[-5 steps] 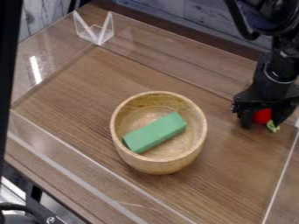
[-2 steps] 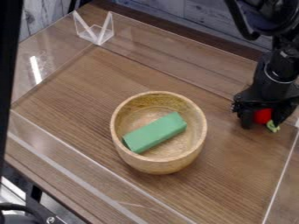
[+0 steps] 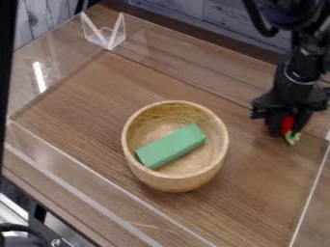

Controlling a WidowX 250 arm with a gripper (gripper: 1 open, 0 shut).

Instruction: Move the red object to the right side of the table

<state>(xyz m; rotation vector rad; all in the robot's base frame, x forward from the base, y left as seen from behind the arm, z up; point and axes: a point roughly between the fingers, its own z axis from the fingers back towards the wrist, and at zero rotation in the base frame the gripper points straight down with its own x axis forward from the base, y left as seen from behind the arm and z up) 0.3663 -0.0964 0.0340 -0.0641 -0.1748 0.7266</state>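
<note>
The red object (image 3: 287,124), a small red toy fruit, is at the right side of the table (image 3: 103,92), with its light-green leaf (image 3: 294,138) poking out below. My gripper (image 3: 285,127) points straight down over it. The black fingers are drawn in close on both sides of the fruit, so the gripper is shut on it. Most of the fruit is hidden by the fingers. I cannot tell whether it still rests on the wood.
A wooden bowl (image 3: 134,128) stands mid-table, left of the gripper, with a green rectangular block (image 3: 171,147) lying in it. Low clear acrylic walls (image 3: 310,207) border the tabletop, close on the right. A clear folded stand (image 3: 103,32) sits at the far left corner.
The fingers stood wide around the red object before and have now closed in on it. The hand has barely shifted.
</note>
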